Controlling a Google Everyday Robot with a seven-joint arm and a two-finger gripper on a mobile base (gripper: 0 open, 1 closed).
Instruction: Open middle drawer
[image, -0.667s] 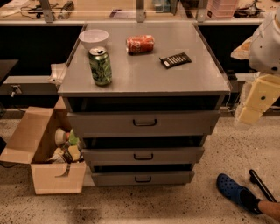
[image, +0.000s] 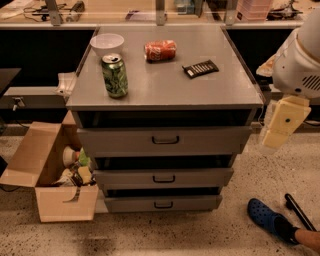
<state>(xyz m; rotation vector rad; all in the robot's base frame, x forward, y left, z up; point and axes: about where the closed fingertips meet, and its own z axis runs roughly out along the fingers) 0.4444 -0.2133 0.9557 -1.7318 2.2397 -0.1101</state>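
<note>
The middle drawer (image: 163, 178) is a grey metal front with a small dark loop handle (image: 164, 178). It lies between the taller top drawer (image: 165, 140) and the slimmer bottom drawer (image: 163, 203) of a grey cabinet, with a dark gap above it. My gripper (image: 272, 140) is the cream part hanging from the white arm (image: 300, 60) at the right. It points down beside the cabinet's right front corner, higher than the cabinet top, and touches no drawer.
On the cabinet top (image: 165, 85) stand a green can (image: 115, 75), a white bowl (image: 107, 43), a red can lying down (image: 160, 50) and a black snack bar. An open cardboard box (image: 55, 175) sits on the floor at the left. A blue shoe (image: 267, 217) is at the bottom right.
The arm and gripper have shifted slightly left and down, closer to the cabinet's right front corner. The drawers and the objects on top have not moved.
</note>
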